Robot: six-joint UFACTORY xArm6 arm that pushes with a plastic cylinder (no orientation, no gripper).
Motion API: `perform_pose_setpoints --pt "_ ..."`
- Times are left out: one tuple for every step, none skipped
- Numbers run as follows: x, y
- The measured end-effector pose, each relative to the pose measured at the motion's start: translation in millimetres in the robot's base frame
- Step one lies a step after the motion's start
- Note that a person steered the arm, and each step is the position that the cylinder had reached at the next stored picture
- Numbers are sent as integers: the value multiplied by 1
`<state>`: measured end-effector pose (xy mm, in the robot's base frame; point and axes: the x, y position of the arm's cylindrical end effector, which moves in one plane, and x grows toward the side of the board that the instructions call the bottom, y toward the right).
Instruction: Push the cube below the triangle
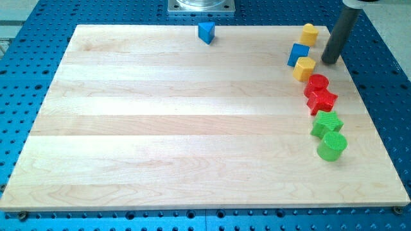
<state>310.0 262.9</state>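
Observation:
A blue triangle block (pixel 205 32) sits near the top edge of the wooden board, a little right of centre. A blue cube (pixel 298 54) sits at the upper right of the board. My tip (pixel 330 61) is at the end of the dark rod, just right of the blue cube and of a yellow block (pixel 304 67), with a small gap to both. The tip touches no block.
A yellow block (pixel 309 33) sits by the top right corner. Below the lower yellow block run a red cylinder (pixel 316 83), a red star (pixel 321 100), a green block (pixel 327 123) and a green cylinder (pixel 332 145). The wooden board (pixel 160 128) lies on a blue perforated table.

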Motion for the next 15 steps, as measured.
perform_pose_setpoints --pt "-6 -33" --pt "-2 -81" --pt "16 -72" --pt "23 -110" --pt "4 -146" --pt "-16 -141" --pt "-14 -196" --pt "12 -203" --pt "9 -203" --pt "9 -215" --pt "0 -231" --pt "-21 -230" --pt "-18 -230" --pt "-18 -230" --pt "-19 -230"
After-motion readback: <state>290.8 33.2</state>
